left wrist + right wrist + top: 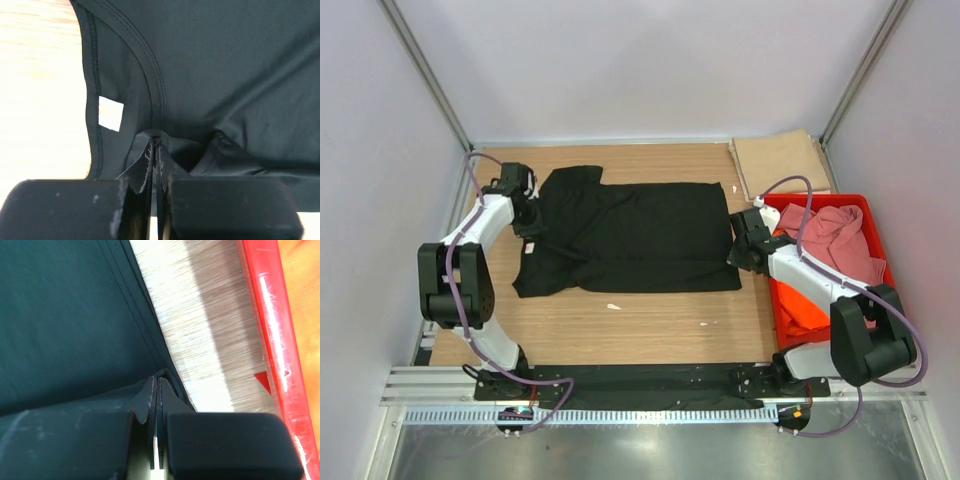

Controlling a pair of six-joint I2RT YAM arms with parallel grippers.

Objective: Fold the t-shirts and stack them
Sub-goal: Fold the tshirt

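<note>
you've got the black t-shirt [640, 235] spread flat mid-table [650, 330], collar to the left, hem to the right; near-left sleeve is bunched and creased, far-left one lies flatter.

left gripper [156, 150] is shut tight on a thin pinch of cloth just by the neckline seam, white label [110, 113] beside it; right gripper [156, 385] is clamped shut on the hem edge at the shirt's right side, close to the red crate [265, 315].

tan t-shirt [782, 160] sits folded at the far right corner; pink t-shirt [835, 235] and orange t-shirt [305, 280] lie heaped in the crate.

risks, imo: both pinches are shallow, so a quick lift could pull the cloth out of the jaws; left may hold one layer only (can't tell), so the back layer would lag and the fold go skewed; uneven arm speed would twist the shirt; the bunched sleeve would get trapped inside the fold; right arm swinging wide could knock the crate.
</note>
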